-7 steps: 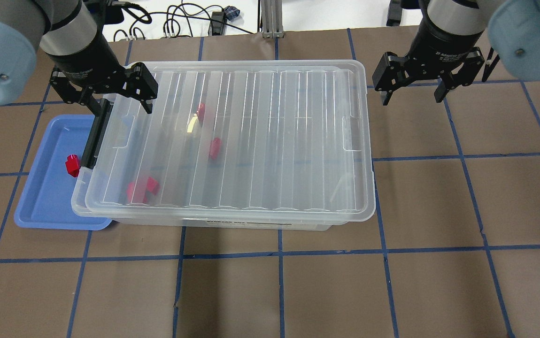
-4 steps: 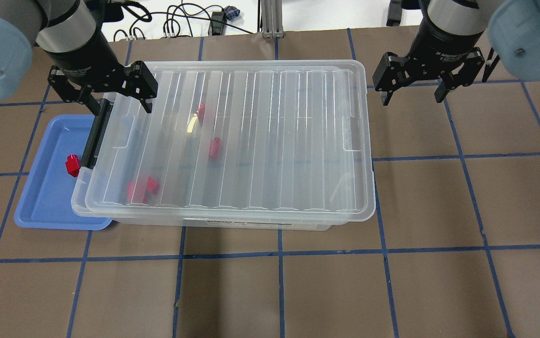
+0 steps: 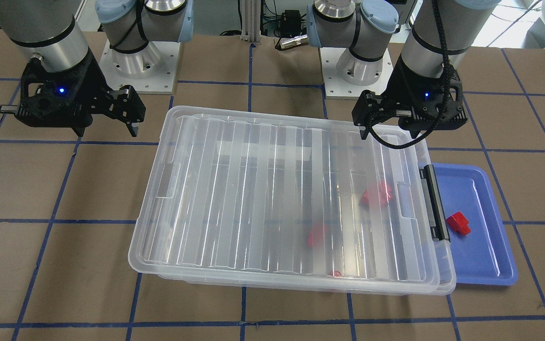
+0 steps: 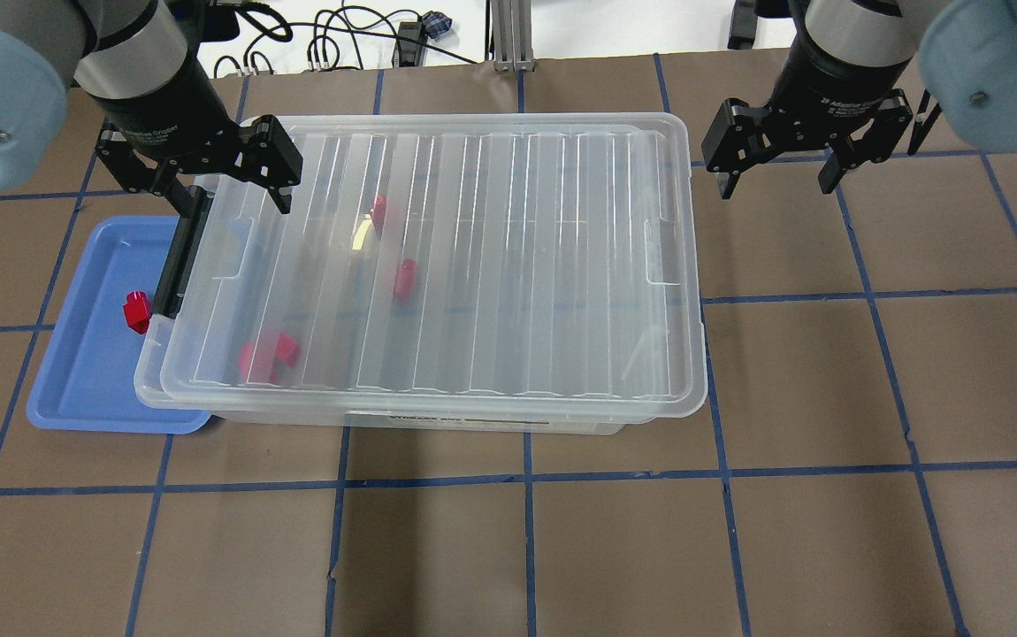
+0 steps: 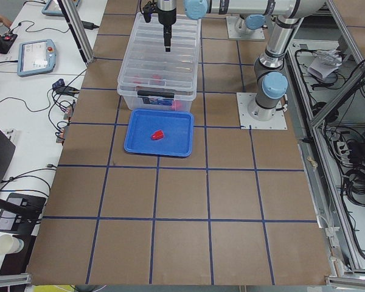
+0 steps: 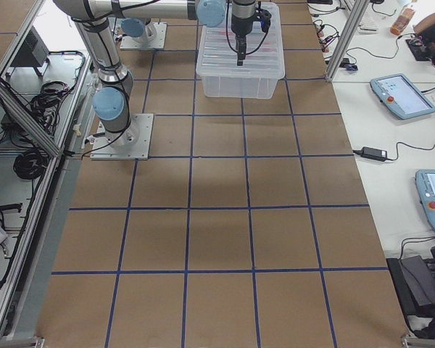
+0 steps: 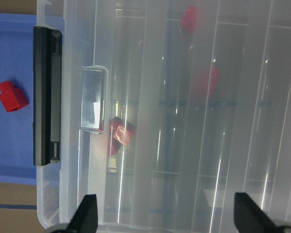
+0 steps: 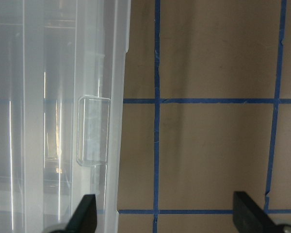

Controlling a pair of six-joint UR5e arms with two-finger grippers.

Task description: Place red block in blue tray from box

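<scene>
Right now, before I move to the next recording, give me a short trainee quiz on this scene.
1. Fill in: the left gripper and the right gripper are both ___.
2. True or false: the box stands uncovered.
3. Where does the red block lie? A, in the blue tray; B, in the left gripper; C, inside the box.

Key: 1 open; 2 false, its lid is on; 3 A.
</scene>
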